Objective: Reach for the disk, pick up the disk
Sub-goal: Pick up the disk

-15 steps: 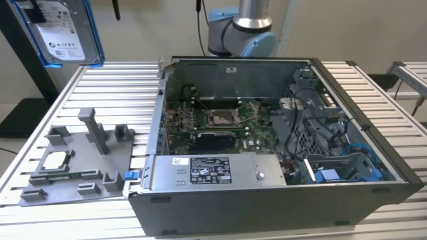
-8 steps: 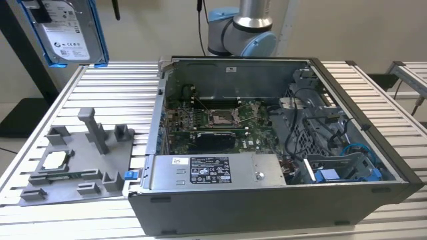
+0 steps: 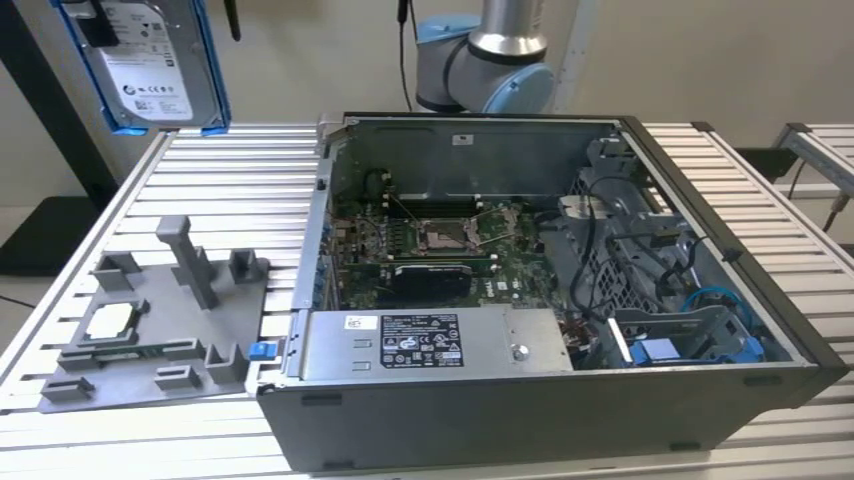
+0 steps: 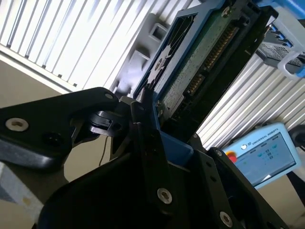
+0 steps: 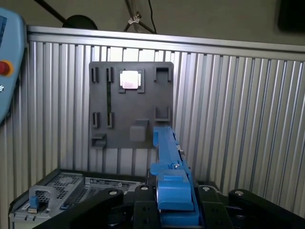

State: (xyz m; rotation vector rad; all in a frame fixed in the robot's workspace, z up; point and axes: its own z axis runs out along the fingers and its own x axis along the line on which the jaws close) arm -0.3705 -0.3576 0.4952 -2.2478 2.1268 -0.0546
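Note:
The disk (image 3: 154,65), a silver hard drive with a white label in a blue bracket, hangs upright high above the table's far corner on the exterior view's left. My gripper (image 3: 102,24) is shut on it from above. In the second wrist view the disk (image 4: 200,62) shows its green circuit-board side, clamped between black fingers (image 4: 143,129). In the first wrist view the disk's blue bracket edge (image 5: 169,162) sticks out from my gripper (image 5: 174,207), well above the table.
An open computer case (image 3: 534,410) takes up the middle of the slatted table (image 3: 227,170). A grey fixture plate (image 3: 147,345) with a small square silver chip (image 3: 110,318) lies beside it. The arm's base (image 3: 487,65) stands behind the case. A blue-edged pendant (image 4: 262,152) lies nearby.

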